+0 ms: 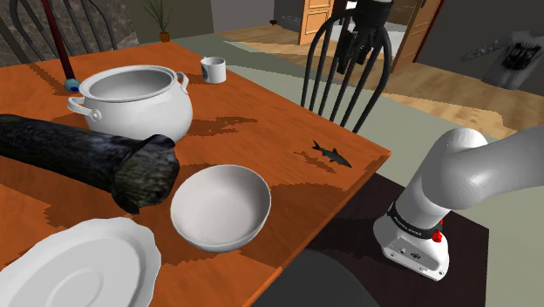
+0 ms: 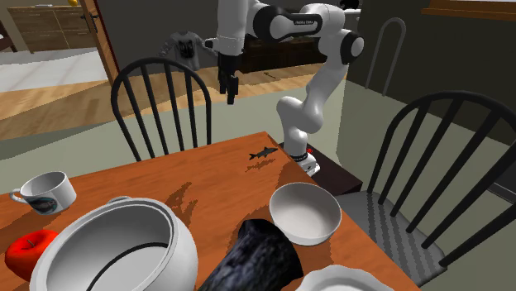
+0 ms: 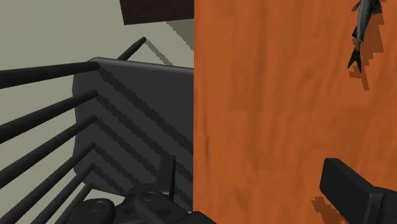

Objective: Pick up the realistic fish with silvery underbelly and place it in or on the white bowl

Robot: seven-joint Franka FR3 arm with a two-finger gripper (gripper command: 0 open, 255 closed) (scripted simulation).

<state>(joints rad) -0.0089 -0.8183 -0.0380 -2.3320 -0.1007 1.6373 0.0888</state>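
**Fish lies ahead of the empty hand, along the table's edge**

I see the orange wooden table (image 1: 261, 131) carrying everything, with a dark spindle-back chair (image 1: 349, 83) pushed against its side. The white bowl (image 1: 220, 207) sits empty near the table's front, toward the shoulder view's lower left.

My gripper (image 1: 359, 54) hangs beside the chair's back, at about the height of its top, over the table's edge. Its fingers are spread and hold nothing.

The small dark fish (image 1: 332, 154) lies flat near the table's corner closest to the stand, well below the hand and between it and the stand. In the wrist view the fish (image 3: 362, 28) points its forked tail toward the fingers. Its long axis runs roughly parallel to the table's edge, so I judge I must travel forward and down.
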